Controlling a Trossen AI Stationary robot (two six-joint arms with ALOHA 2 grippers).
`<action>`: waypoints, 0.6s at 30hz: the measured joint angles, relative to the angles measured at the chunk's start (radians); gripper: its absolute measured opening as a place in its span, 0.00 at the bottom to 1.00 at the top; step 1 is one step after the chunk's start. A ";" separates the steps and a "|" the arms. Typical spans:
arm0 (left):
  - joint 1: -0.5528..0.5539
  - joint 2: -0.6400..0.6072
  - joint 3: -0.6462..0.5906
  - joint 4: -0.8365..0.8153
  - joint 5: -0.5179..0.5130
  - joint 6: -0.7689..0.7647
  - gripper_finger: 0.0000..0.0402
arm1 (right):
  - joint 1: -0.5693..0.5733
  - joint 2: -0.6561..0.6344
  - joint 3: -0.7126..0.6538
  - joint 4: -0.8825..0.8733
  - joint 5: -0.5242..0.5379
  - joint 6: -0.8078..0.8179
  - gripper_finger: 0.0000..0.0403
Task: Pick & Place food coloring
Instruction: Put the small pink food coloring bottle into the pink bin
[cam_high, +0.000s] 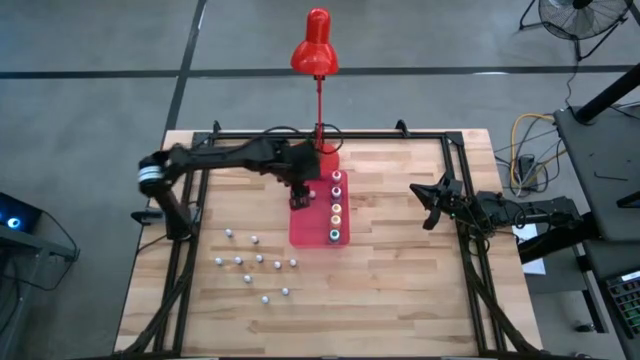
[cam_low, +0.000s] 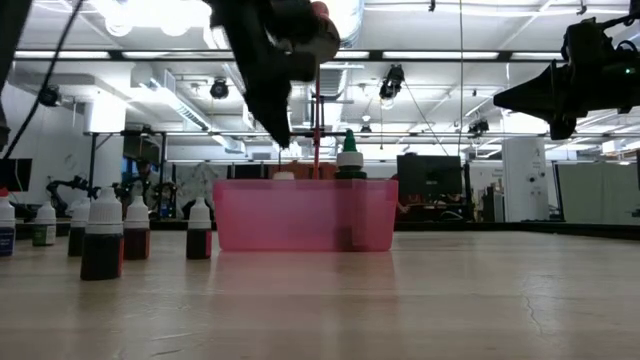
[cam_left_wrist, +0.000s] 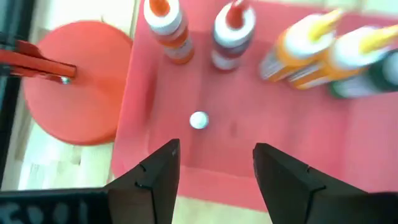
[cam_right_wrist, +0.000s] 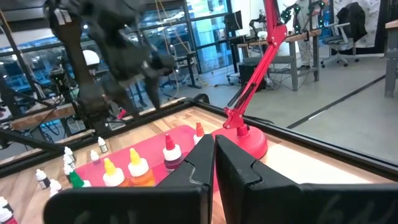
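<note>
Left gripper (cam_left_wrist: 214, 177) released, jaws apart, empty, hovering over red tray (cam_left_wrist: 261, 162). Small white-capped food coloring bottle (cam_left_wrist: 198, 120) upright in tray, just ahead of fingertips, apart. Likely light, rigid plastic, slick, tippy: pinch body below cap. Right gripper (cam_right_wrist: 213, 163) clenched, empty, well off.

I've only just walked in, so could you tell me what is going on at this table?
The left gripper hangs open over the red tray, directly above a small white-capped bottle standing in it. Five bigger colour-capped bottles stand in a row along the tray's other side. More small bottles wait on the table. The right gripper is shut, off to the side.
</note>
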 joint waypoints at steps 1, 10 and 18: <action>-0.015 -0.028 0.000 -0.013 -0.005 -0.028 0.43 | 0.000 0.000 0.000 0.000 -0.001 0.000 0.02; -0.136 -0.221 -0.021 -0.235 -0.098 -0.539 0.43 | 0.000 0.000 0.000 0.000 0.000 0.000 0.02; -0.291 -0.338 -0.149 -0.238 -0.093 -0.841 0.43 | 0.000 0.000 0.000 0.000 0.001 0.000 0.02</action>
